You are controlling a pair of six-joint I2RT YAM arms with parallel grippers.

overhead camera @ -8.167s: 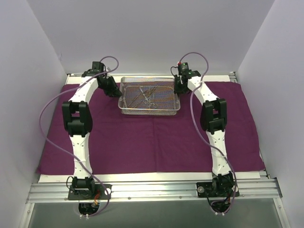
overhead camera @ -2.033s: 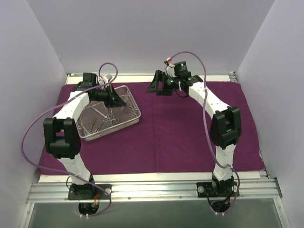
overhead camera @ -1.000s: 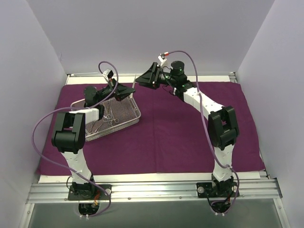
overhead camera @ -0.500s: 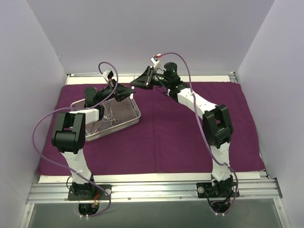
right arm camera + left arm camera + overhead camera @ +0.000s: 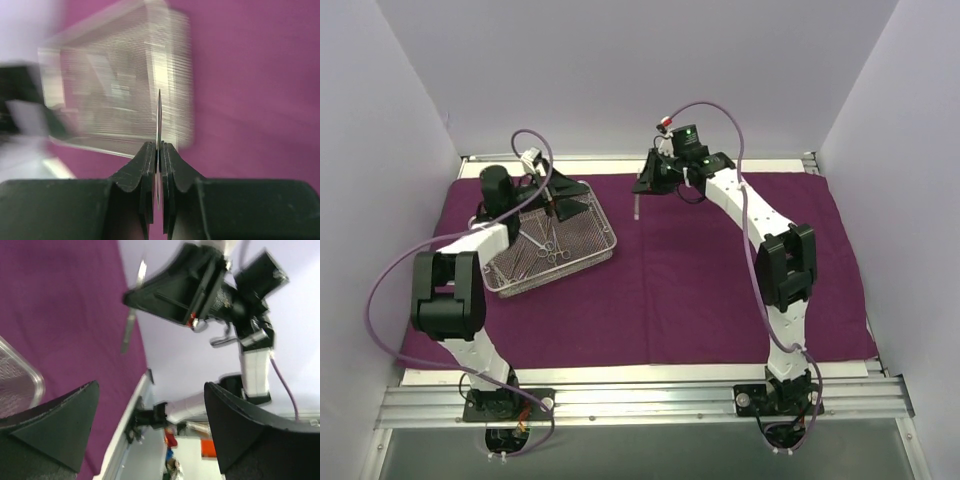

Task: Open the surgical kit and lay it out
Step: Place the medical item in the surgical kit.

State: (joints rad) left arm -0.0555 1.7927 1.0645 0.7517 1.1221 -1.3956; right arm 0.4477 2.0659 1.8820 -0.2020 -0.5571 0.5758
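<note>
Cloth wrap (image 5: 720,290) flat under tray (image 5: 607,241), white walls (image 5: 620,70), left tool (image 5: 150,390) gaping empty, right tool (image 5: 158,146) pinching instrument (image 5: 159,115).

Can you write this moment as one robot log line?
left claw: open near tray | right claw: shut on metal tool above cloth

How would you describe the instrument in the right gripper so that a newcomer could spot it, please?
Over the purple cloth, find the right gripper near the far edge, right of the tray. The slim flat metal strip sticks out of its shut fingers; the other instruments lie in the tray.
</note>
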